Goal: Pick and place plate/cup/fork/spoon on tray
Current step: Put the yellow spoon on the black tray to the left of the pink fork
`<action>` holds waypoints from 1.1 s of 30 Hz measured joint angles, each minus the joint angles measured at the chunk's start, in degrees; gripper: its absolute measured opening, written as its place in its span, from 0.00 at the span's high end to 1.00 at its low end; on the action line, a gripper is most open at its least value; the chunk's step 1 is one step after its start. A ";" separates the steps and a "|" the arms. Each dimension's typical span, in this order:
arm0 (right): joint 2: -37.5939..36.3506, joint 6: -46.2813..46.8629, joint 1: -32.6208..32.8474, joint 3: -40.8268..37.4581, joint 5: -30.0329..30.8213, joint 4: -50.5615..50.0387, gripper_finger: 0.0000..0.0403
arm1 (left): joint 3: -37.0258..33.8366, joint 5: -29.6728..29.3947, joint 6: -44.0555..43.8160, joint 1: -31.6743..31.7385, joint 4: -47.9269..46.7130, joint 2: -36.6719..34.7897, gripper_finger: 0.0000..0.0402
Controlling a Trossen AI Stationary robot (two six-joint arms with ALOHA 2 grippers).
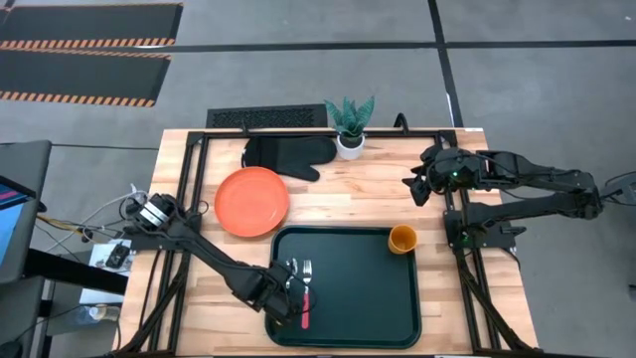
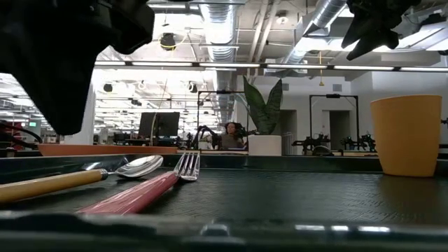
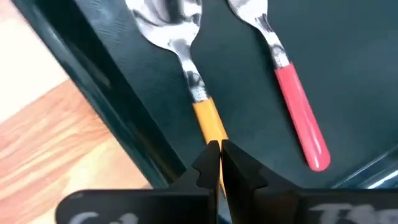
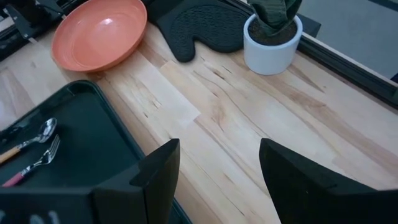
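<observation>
The dark tray (image 1: 378,308) lies at the table's near middle. On it lie the red-handled fork (image 3: 292,99) and, to its left, the yellow-handled spoon (image 3: 180,37), side by side. The orange cup (image 1: 402,239) stands upright in the tray's far right corner. The orange-red plate (image 1: 251,202) rests on the table beyond the tray's far left corner. My left gripper (image 3: 219,155) is over the tray's left part, shut above the spoon. My right gripper (image 4: 217,149) is open and empty, raised above the table beyond the cup. My left gripper is just above the spoon's yellow-orange handle (image 3: 210,127), with nothing between its two fingers. The fingers come from above, slanting from the near side, and hide the handle's free end. The spoon's bowl (image 2: 136,166) rests on the tray floor.
A black oven mitt (image 1: 288,154) and a white pot with a green plant (image 1: 350,139) sit at the table's far edge. Bare wood (image 4: 249,124) lies between the tray, the plate and the pot. Black frame rails (image 1: 189,189) run along the table's left and right sides.
</observation>
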 joint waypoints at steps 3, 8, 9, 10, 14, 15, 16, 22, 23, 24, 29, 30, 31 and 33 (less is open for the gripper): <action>-0.01 -0.17 0.00 0.00 0.01 -0.05 0.39 | 1.62 2.81 1.96 -0.02 -0.74 1.49 1.00; -0.01 -1.05 -0.01 0.00 0.02 -0.04 0.39 | 4.38 4.54 1.41 0.04 -6.33 3.37 1.00; 0.01 -1.17 -0.02 0.00 0.02 -0.10 0.39 | 4.90 4.68 1.28 0.04 -7.12 3.82 1.00; 0.01 -1.22 -0.02 0.00 0.02 -0.07 0.39 | 5.20 4.79 1.30 0.04 -6.82 4.05 1.00; 0.01 -1.22 -0.04 0.00 0.00 -0.10 0.39 | 5.82 5.45 0.84 -0.26 -5.73 4.72 1.00; 0.01 -1.22 -0.04 0.00 0.00 -0.19 0.39 | 5.82 5.45 0.66 -0.34 -5.98 4.73 1.00; -0.01 -1.22 -0.04 0.00 0.00 -0.17 0.39 | 5.82 5.52 0.25 -0.40 -6.00 4.73 1.00; 0.00 -1.63 -0.04 0.00 0.00 -0.67 0.39 | 5.82 7.03 -1.87 -0.84 -5.67 4.73 1.00; 0.01 -1.64 -0.04 0.00 0.00 -0.69 0.39 | 5.82 7.15 -1.89 -0.99 -5.60 4.73 1.00; 0.00 -1.66 -0.04 0.00 0.00 -0.69 0.39 | 5.82 7.24 -1.99 -1.15 -5.64 4.73 1.00; 0.01 -1.68 -0.04 0.00 0.00 -0.73 0.39 | 5.82 7.42 -2.55 -1.36 -5.77 4.73 1.00; 0.01 -1.72 -0.04 0.00 0.00 -0.73 0.39 | 5.82 7.38 -2.49 -1.44 -5.78 4.73 1.00; 0.00 -1.83 -0.04 0.00 0.00 -0.74 0.39 | 5.82 7.29 -2.48 -1.42 -5.82 4.73 1.00; 0.01 -1.85 -0.04 0.00 0.00 -0.74 0.39 | 5.82 7.09 -2.48 -1.40 -6.05 4.73 1.00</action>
